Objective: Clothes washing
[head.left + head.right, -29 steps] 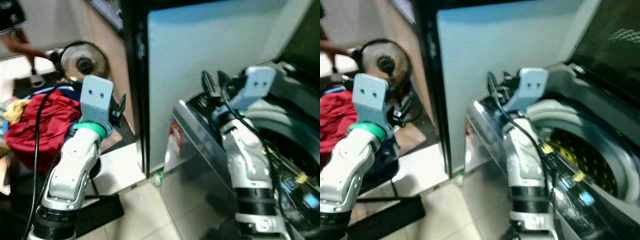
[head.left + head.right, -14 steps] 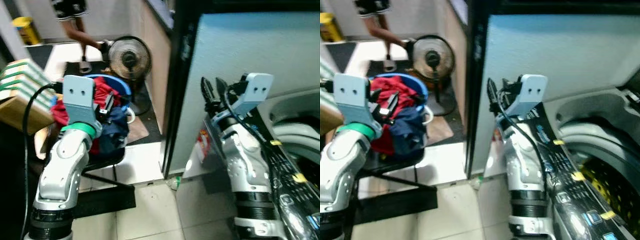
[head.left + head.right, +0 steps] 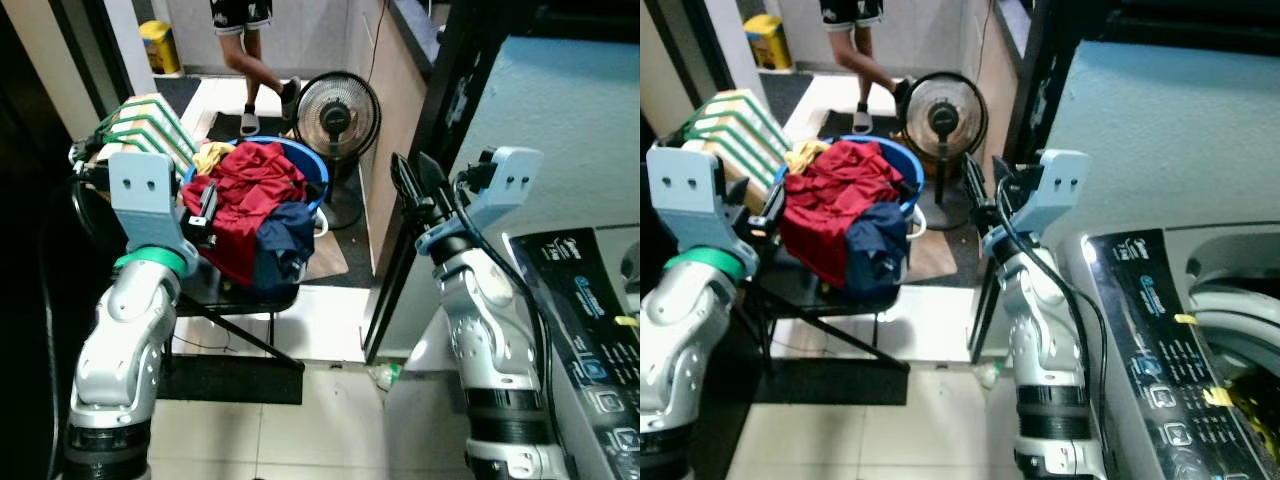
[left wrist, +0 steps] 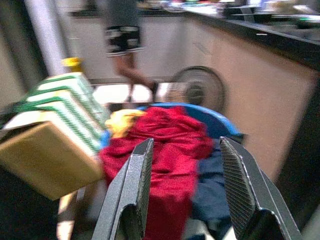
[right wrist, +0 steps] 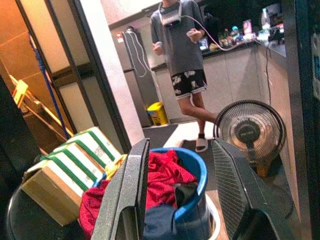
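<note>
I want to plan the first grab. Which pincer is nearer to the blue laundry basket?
Left. The left pincer is still short of the blue laundry basket, pointing toward the red clothes. The right pincer is apart, by the door frame.

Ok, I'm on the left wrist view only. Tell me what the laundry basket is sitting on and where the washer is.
Observer: The blue basket of clothes rests on a dark folding stand, to the robot's front left.
Operator: Now the washer.
Observer: The washer's control panel is at the robot's lower right, past the right arm.
Operator: Report the right gripper.
Observer: The right gripper is raised and open, holding nothing, pointing toward the basket and the floor fan.
Operator: And the left.
Observer: The left gripper is open too, aimed at the red garment on top of the pile.
</note>
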### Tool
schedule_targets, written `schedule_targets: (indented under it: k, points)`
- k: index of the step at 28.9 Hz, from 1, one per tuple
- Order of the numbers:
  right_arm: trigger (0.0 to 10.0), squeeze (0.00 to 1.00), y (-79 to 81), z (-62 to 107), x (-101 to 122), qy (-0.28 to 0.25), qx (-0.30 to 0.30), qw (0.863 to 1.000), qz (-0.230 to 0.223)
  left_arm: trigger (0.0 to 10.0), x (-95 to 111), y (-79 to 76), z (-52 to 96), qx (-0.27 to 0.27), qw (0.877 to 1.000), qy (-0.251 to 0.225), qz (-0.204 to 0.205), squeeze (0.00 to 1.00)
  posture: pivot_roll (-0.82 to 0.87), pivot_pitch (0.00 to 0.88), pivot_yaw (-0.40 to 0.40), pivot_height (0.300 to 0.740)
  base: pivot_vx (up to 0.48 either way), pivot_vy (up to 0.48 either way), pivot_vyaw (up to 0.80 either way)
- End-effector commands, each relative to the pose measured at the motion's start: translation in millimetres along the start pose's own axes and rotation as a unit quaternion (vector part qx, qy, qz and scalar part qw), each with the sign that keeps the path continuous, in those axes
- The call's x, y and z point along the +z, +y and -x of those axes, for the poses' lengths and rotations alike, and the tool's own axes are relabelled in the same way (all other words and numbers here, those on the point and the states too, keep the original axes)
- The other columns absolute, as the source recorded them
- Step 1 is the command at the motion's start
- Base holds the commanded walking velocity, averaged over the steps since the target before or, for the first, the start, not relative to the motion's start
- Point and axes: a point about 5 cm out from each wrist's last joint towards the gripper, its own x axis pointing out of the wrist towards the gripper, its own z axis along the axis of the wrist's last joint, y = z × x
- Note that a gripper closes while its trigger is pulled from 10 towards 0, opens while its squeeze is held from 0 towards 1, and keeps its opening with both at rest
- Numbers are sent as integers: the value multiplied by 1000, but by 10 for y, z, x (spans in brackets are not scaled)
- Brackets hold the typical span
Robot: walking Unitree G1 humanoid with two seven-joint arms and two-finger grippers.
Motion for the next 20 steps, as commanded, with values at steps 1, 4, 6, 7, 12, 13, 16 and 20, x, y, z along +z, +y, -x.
schedule_targets:
  k: [1,4,6,7,12,13,16,20]
  points:
    - [10000,0,5,38,-17,5,2,1000,-1,10000,0,-16,18,-5,1000,-4,1,0,27,0,21,740,0,480,0]
    - [10000,0,18,43,-33,7,4,1000,-3,10000,3,-17,16,-6,1000,-6,2,0,29,0,20,740,0,480,0]
    - [10000,0,27,45,-42,8,4,1000,-4,10000,6,-17,15,-6,1000,-8,3,0,29,0,20,740,0,480,0]
    - [10000,0,37,45,-49,9,5,1000,-5,10000,-3,-11,17,-4,1000,-6,4,0,29,0,21,740,0,480,0]
    - [10000,0,58,53,-56,12,10,1000,-5,10000,-24,-33,46,-6,1000,-9,18,0,22,0,24,740,0,288,0]
    - [10000,0,62,56,-57,13,11,1000,-6,10000,-21,-37,47,-2,1000,-11,14,0,22,0,24,740,0,-480,0]
    - [10000,0,109,73,-84,16,15,1000,-9,10000,-65,-28,49,16,999,-10,43,0,2,0,28,740,0,-480,0]
    - [10000,0,126,72,-115,25,18,999,-15,10000,-88,-43,40,17,998,-5,54,0,7,0,25,740,0,-360,0]
